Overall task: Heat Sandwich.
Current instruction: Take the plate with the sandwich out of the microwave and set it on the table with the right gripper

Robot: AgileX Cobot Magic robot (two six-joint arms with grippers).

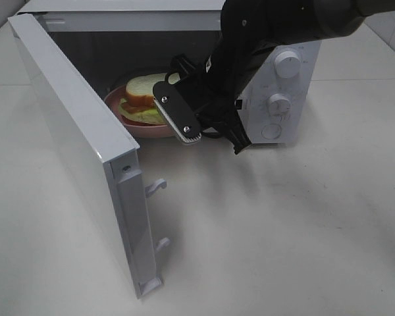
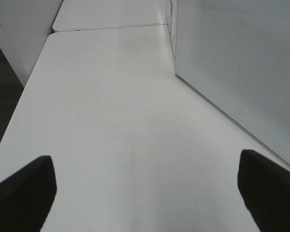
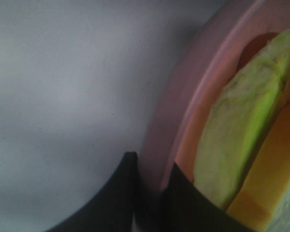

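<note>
Jaws of the right gripper (image 3: 152,193), two dark tapered tips, are closed onto the rim of the round pink plate (image 3: 171,125), one tip outside the rim and one inside it. Jaws of the left gripper (image 2: 145,193) stand spread wide apart, grasping nothing, over bare counter.

White matte counter (image 1: 283,230): smooth and lightly scuffed in the left wrist view, with a seam running across it farther off. A dark floor strip (image 2: 2,96) lies past the counter's edge, beside a pale wall panel (image 2: 24,24).

White hinged microwave door (image 1: 85,151): swung fully open toward the camera, two white latch hooks showing on its free edge; its perforated outer panel fills one side of the left wrist view.

Small stacked sandwich of pale white bread with green, yellow and reddish-orange filling (image 1: 143,95): rests on the pink plate, just inside the dark cavity of the white box-shaped microwave oven (image 1: 118,20), at its front opening. In the right wrist view the green and orange layers lie just beside the inner tip.

Black right arm (image 1: 263,33): reaches down across the microwave's white control panel with three round knobs (image 1: 280,99).
</note>
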